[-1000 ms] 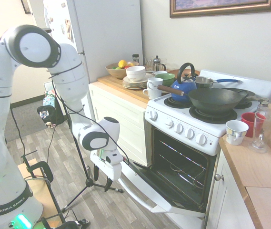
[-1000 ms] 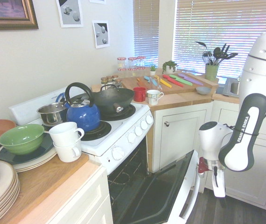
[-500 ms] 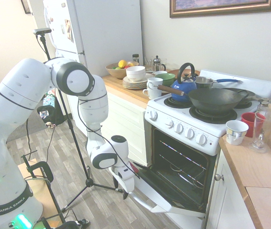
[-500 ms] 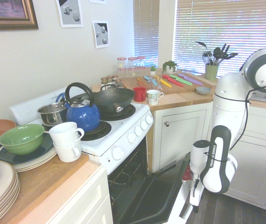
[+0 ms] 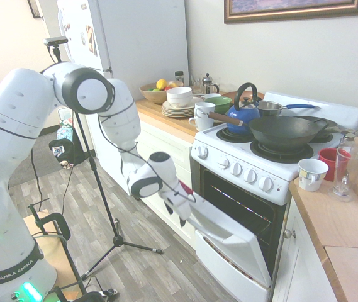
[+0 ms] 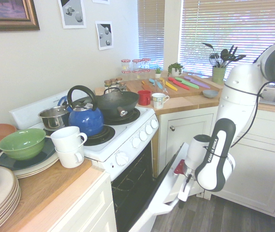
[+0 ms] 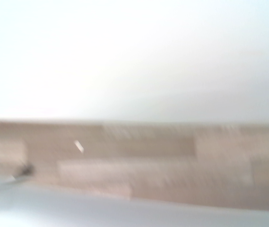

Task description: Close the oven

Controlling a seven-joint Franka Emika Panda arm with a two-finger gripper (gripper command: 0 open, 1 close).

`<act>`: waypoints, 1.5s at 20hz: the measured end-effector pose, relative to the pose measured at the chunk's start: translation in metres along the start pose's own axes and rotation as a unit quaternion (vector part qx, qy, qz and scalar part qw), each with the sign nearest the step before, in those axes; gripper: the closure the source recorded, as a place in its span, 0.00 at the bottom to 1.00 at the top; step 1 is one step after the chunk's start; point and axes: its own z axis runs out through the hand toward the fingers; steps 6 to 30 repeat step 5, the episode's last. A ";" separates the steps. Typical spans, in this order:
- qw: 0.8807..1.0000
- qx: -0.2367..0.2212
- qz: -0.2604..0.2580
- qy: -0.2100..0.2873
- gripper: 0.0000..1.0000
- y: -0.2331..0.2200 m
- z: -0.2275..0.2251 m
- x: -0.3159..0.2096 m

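Observation:
The white oven point(image 5: 254, 173) stands between wooden counters, its dark cavity partly showing. Its drop-down door point(image 5: 229, 236) is tilted about halfway up. My gripper point(image 5: 183, 217) presses against the door's outer face near its top edge, pointing down at the floor, fingers apart and holding nothing. From the other side the door point(image 6: 166, 181) shows edge-on, with the gripper point(image 6: 183, 191) just beyond it and the oven point(image 6: 127, 145) to the left. The wrist view is blurred, showing a white door surface point(image 7: 134, 56).
A black wok point(image 5: 285, 132), a blue kettle point(image 5: 243, 116) and a small pot sit on the burners. White cabinets point(image 5: 160, 157) flank the range, with the fridge point(image 5: 134, 44) behind. Mugs point(image 5: 312, 173) stand on the right counter. Wooden floor point(image 5: 90, 207) lies before the oven.
The gripper went from beside the flat-open door to under its front edge and moved toward the range. The door swung up from horizontal to about halfway.

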 end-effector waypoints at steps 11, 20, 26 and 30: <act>0.999 -0.015 -0.012 -0.032 0.00 -0.066 -0.036 0.005; 0.999 -0.015 -0.012 -0.032 0.00 -0.066 -0.036 0.005; 0.999 -0.015 -0.012 -0.032 0.00 -0.066 -0.036 0.005; 0.999 -0.015 -0.012 -0.032 0.00 -0.066 -0.036 0.005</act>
